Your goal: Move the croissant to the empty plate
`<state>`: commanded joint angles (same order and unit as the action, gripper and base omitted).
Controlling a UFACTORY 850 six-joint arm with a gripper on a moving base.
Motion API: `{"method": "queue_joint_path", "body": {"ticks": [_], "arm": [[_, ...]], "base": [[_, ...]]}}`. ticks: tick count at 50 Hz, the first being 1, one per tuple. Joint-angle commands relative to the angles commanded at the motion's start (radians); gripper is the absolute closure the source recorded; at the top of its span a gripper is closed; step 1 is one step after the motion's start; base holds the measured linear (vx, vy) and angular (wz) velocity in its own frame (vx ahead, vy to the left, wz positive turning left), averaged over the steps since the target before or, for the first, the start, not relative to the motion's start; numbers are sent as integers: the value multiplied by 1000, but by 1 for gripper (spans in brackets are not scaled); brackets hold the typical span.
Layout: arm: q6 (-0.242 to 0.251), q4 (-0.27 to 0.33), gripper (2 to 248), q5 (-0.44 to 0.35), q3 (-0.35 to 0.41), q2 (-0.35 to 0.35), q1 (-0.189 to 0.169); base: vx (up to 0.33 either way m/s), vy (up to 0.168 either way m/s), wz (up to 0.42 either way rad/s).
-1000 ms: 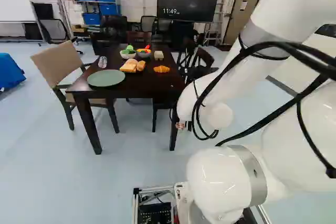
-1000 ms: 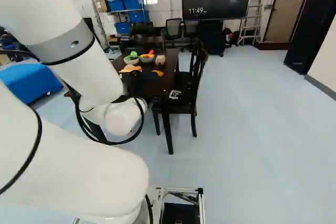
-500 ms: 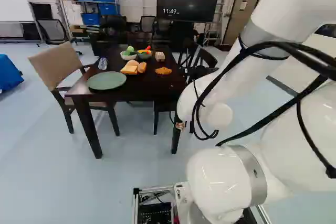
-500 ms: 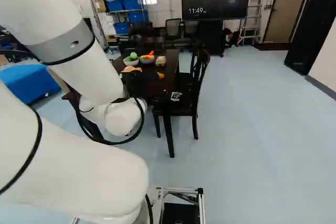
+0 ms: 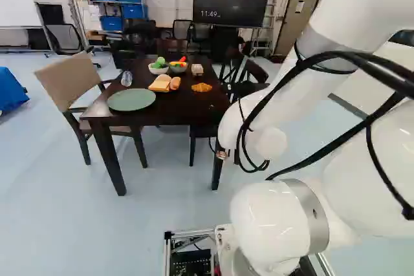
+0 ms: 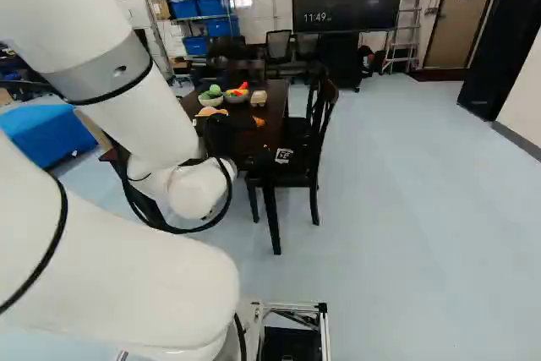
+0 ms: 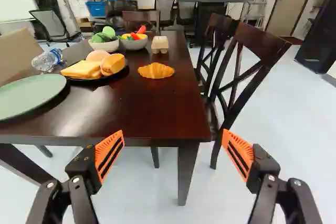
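Partly hidden behind the arm, the dark gripper point(image 6: 228, 134) shows in the right base view against the table. In the wrist view the gripper point(image 7: 172, 153) is open, its orange pads wide apart with nothing between them, short of the table's near edge. The croissant point(image 7: 156, 71) lies on the dark tabletop ahead of it, apart from the fingers. An empty green plate point(image 5: 131, 99) rests near the table's left corner in the left base view. Between plate and croissant, a dark plate point(image 7: 116, 73) holds bread and a filled bun.
Behind the food stand two bowls point(image 7: 106, 46) of toy vegetables and an egg carton point(image 7: 160, 44). A clear bottle point(image 7: 47, 60) lies by the green plate. Dark chairs point(image 7: 247, 72) line the table's right side; a tan chair point(image 5: 71, 81) stands on its left.
The base has moved a little toward the table, which now appears slightly nearer. The arm holds its pose against its lowest joint, and the food and plates keep their places on the table.
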<state>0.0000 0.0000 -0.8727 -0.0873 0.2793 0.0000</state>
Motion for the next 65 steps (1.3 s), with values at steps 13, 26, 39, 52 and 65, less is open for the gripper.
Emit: {"method": "queue_joint_path", "body": {"ticks": [13, 26, 39, 52, 65], "arm": [[0, 0, 3, 0, 0, 0, 0], [0, 0, 3, 0, 0, 0, 0], [0, 0, 3, 0, 0, 0, 0], [0, 0, 3, 0, 0, 0, 0], [0, 0, 3, 0, 0, 0, 0]], "base": [[24, 0, -2], [53, 1, -4], [66, -1, -6], [76, -2, -14], [68, 27, -12]]}}
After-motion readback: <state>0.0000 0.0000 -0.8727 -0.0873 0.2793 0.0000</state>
